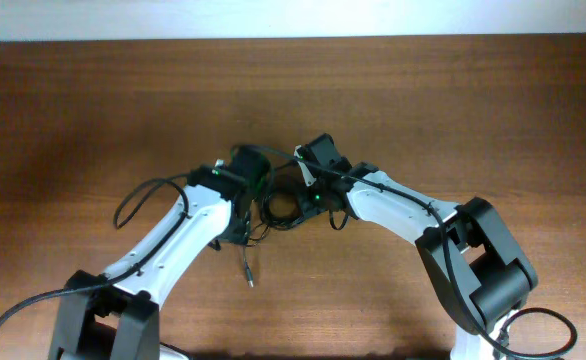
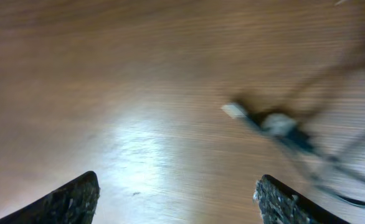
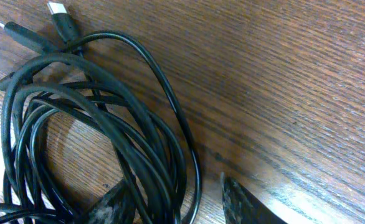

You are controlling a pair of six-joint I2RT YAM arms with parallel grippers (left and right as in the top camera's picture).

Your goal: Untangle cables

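Observation:
The cables (image 1: 278,210) are thin black cords bunched in a tangle at mid-table between my two arms. One loose end with a plug (image 1: 248,275) trails toward the front. In the right wrist view the bundle (image 3: 108,137) lies in overlapping loops, with small plug ends (image 3: 58,12) at the top left. My right gripper (image 3: 179,202) is open, and several cords of the bundle run between its fingers. It sits at the tangle's right side (image 1: 305,203). My left gripper (image 2: 176,199) is wide open and empty above bare wood. A blurred silver plug (image 2: 235,111) and cord lie ahead to its right.
The brown wooden table (image 1: 453,100) stretches all round the tangle. A thicker black arm cable (image 1: 138,197) loops out beside my left arm. The table's far edge meets a pale wall at the top of the overhead view.

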